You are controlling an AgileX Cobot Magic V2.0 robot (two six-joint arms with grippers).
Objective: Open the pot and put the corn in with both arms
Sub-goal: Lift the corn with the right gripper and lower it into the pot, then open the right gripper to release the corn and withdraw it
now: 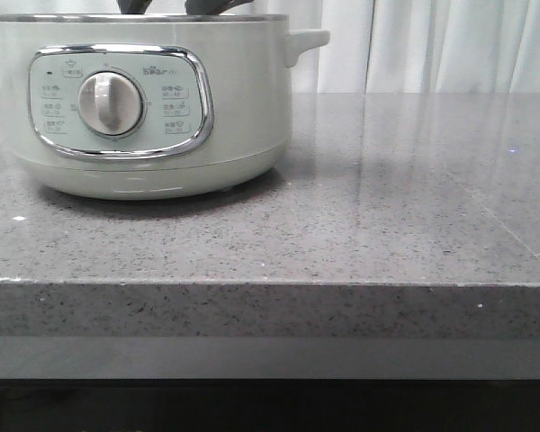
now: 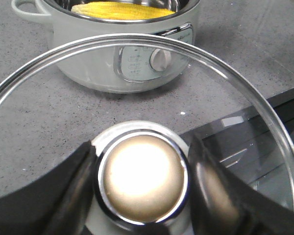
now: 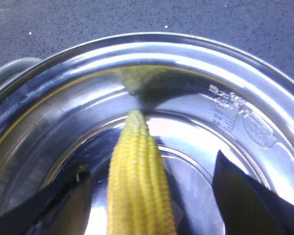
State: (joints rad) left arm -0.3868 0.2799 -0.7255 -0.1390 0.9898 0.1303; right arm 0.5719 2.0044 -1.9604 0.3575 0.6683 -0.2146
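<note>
The pale grey-green pot stands at the left of the counter with its lid off. The yellow corn lies inside the pot's steel bowl. It also shows over the rim as the corn in the left wrist view, inside the pot. My right gripper hangs open just above the bowl, a finger on each side of the cob with gaps between. My left gripper is shut on the metal knob of the glass lid, holding it in front of the pot, over the counter's edge.
The speckled grey counter stretches to the right of the pot, with white curtains behind it. Its front edge runs across the front view. Dark arm parts show just above the pot's rim.
</note>
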